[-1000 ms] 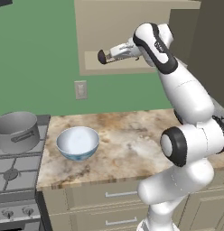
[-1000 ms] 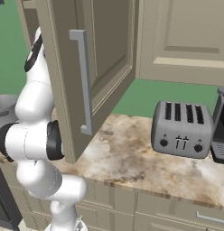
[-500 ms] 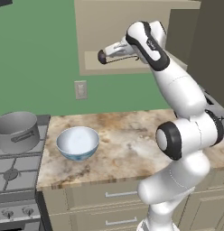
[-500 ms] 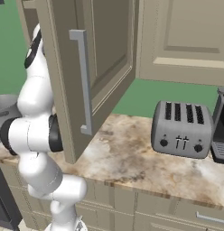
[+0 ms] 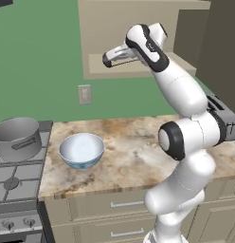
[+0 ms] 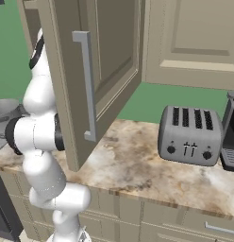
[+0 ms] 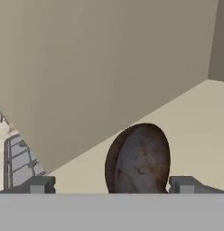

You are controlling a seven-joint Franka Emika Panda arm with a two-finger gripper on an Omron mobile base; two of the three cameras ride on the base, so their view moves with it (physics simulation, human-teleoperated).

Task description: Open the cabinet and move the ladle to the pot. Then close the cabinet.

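With the cabinet door swung open, the hand, fully open and empty at upper centre, straddles the ladle scoop, needing to close next

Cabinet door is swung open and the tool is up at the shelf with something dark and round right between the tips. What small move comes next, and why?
Probably ease the tool a little further forward onto the ladle and then close. In the hand view its rusty dark scoop lies on the cabinet shelf between the two wide-open fingertips, so it looks lined up but not yet gripped. The pot waits on the stove.
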